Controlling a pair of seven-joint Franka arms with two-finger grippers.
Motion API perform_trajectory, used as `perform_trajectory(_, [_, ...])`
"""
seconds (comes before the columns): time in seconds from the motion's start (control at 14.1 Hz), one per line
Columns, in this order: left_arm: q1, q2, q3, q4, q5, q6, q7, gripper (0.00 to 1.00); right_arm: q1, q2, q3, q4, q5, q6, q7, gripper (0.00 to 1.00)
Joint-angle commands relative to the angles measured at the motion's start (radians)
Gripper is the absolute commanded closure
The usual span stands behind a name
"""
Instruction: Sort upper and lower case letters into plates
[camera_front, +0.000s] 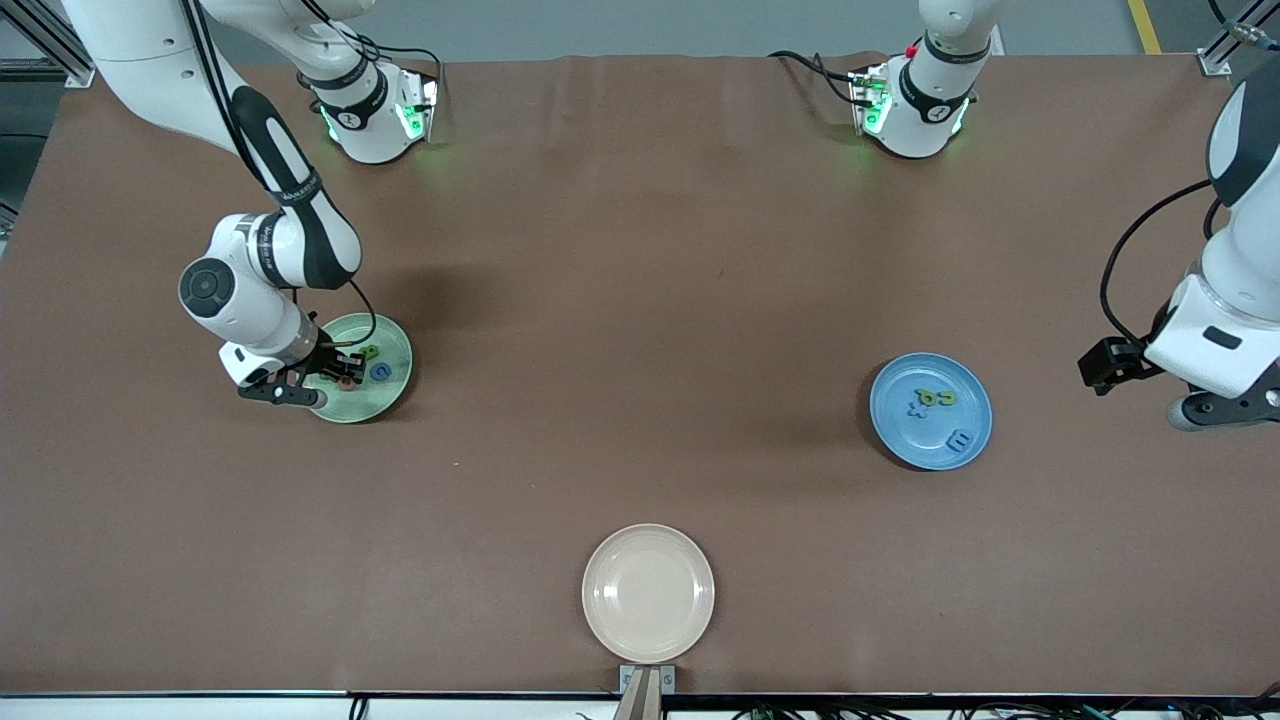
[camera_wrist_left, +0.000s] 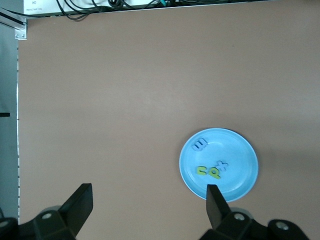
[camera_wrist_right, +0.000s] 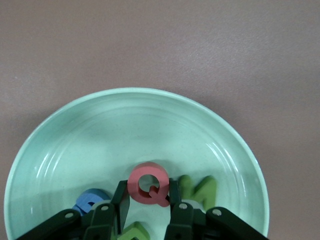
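- Front view: at mid-left of the frame, the right hand (camera_front: 335, 378) sits low in the mint green plate (camera_front: 392, 345), among letters there. At right of centre, the sky blue plate (camera_front: 965, 405) holds four letters. At the right edge, the left hand (camera_front: 1190, 405) moves over bare surface (camera_front: 640, 250).
- Left wrist view: the left hand's (camera_wrist_left: 150, 200) fingers, along the bottom edge, are spread apart, holding nothing; the blue plate lies lower right.
- Right wrist view: low in the frame, the fingers clamp the red letter Q (camera_wrist_right: 148, 184), inside the mint plate.

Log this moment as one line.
right pincer: around red letter in mint plate | left pincer: open, moving | blue plate: four letters | beige plate
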Motion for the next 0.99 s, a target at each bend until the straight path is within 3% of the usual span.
perform_trajectory(0.0, [0.001,-0.065,0.013,-0.001,-0.086,-0.01,0.026,0.0,-0.003,0.001,0.005,0.011,-0.006,-0.002,-0.009,0.21])
perform_trajectory(0.07, [-0.024,-0.079,0.048,-0.001,-0.121,-0.01,0.027,0.0,-0.005,-0.001,0.005,0.014,-0.006,-0.002,-0.01,0.0])
perform_trajectory(0.21, [-0.159,-0.135,0.226,-0.006,-0.231,-0.01,0.03,0.0,-0.005,-0.005,0.005,0.034,-0.008,-0.014,-0.016,0.0])
perform_trajectory(0.43, [-0.339,-0.207,0.52,-0.014,-0.441,-0.013,0.035,0.0,-0.021,-0.019,0.0,0.128,-0.006,-0.186,-0.091,0.0])
perform_trajectory(0.71, [-0.512,-0.287,0.771,-0.027,-0.485,-0.091,0.212,0.0,-0.041,-0.041,-0.001,0.258,-0.034,-0.407,-0.099,0.0])
perform_trajectory(0.92, [-0.604,-0.378,0.898,-0.108,-0.505,-0.119,0.282,0.0,-0.052,-0.056,0.0,0.304,-0.055,-0.473,-0.101,0.0])
